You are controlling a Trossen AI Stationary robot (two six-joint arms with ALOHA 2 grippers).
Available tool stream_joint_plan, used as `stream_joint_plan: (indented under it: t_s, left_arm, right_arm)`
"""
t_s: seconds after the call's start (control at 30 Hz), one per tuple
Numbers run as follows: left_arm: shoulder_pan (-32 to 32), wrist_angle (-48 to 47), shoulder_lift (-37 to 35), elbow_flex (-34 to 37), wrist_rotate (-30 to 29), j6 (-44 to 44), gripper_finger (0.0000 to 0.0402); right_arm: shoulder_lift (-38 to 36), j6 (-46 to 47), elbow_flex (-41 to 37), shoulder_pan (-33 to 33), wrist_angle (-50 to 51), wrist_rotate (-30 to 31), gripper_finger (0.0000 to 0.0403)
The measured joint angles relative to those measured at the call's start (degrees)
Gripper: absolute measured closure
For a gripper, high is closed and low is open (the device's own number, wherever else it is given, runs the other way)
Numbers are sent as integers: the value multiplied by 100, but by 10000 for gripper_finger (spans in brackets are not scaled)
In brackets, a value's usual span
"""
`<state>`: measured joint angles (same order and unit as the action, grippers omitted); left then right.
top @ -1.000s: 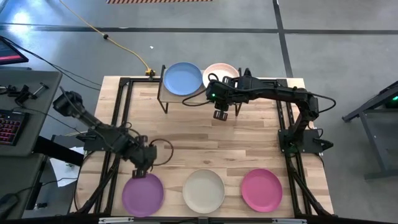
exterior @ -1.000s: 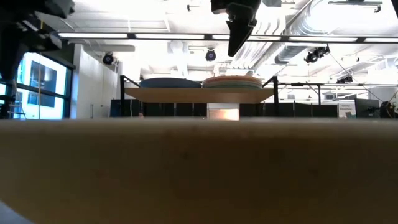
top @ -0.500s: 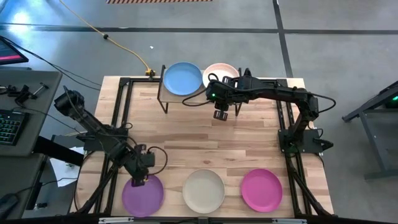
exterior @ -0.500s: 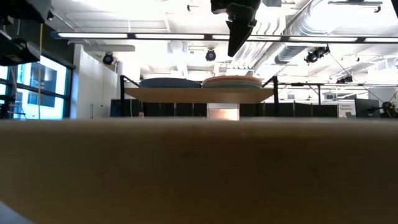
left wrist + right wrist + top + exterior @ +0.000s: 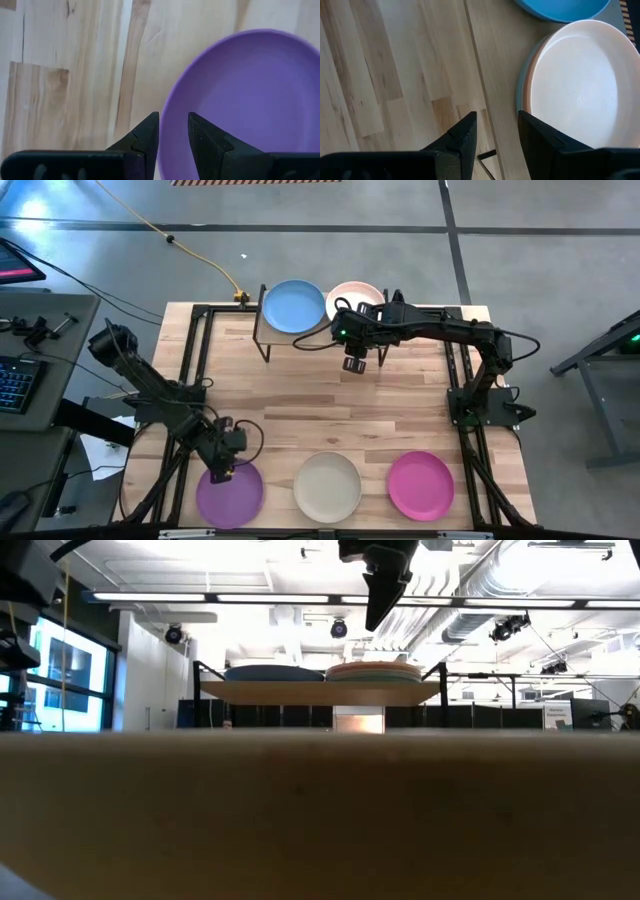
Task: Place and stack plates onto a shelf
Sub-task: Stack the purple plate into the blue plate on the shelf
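The purple plate [image 5: 232,495] lies flat near the table's near-left corner and fills the right part of the left wrist view [image 5: 240,100]. My left gripper [image 5: 222,470] [image 5: 173,131] is open over its far-left rim, one finger outside the rim and one over the bowl. The shelf [image 5: 268,338] [image 5: 320,692] stands at the far edge. It carries the blue plate [image 5: 294,306] [image 5: 560,7] and a stack topped by the pale pink plate [image 5: 355,295] [image 5: 585,85]. My right gripper [image 5: 355,363] [image 5: 497,131] hangs open, just nearer than the shelf and above it. My left gripper comes from above, pointing down, with its fingers astride the purple plate's far-left rim [image 5: 167,112]. A narrow gap remains between the fingers; whether either finger touches the rim cannot be told. The plate lies flat on the table.
The cream plate [image 5: 327,485] and the magenta plate [image 5: 420,485] lie in a row to the right of the purple one along the near edge. Peach and teal rims [image 5: 522,90] show under the pink plate. Bare wood spans the table's middle [image 5: 330,410].
My left gripper has moved toward the near edge and down, from just beyond the purple plate to a spot over its far-left rim. The left arm still shows in the low view's top-left corner. The right arm and all plates have kept still.
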<state>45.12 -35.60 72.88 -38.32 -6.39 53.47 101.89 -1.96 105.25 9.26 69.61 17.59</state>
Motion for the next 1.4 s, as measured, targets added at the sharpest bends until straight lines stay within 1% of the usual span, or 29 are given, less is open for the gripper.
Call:
stream_joint_plan:
  t_s: [0.37, 0.87, 0.97, 1.13, 1.4]
  left_arm:
    - [127, 364, 31, 291, 27, 201, 309]
    - [166, 342, 547, 303, 142, 194, 311]
    - [164, 363, 634, 303, 141, 138, 328]
    - [120, 361, 693, 270, 129, -57, 388]
    - [-184, 248, 517, 294, 26, -472, 397]
  right_arm:
    - [0, 21, 0, 0, 0, 1, 279]
    - [2, 22, 0, 0, -2, 2, 279]
    - [2, 15, 0, 0, -12, 1, 279]
    - [2, 2, 0, 0, -55, 2, 279]
    - [2, -22, 0, 0, -48, 2, 279]
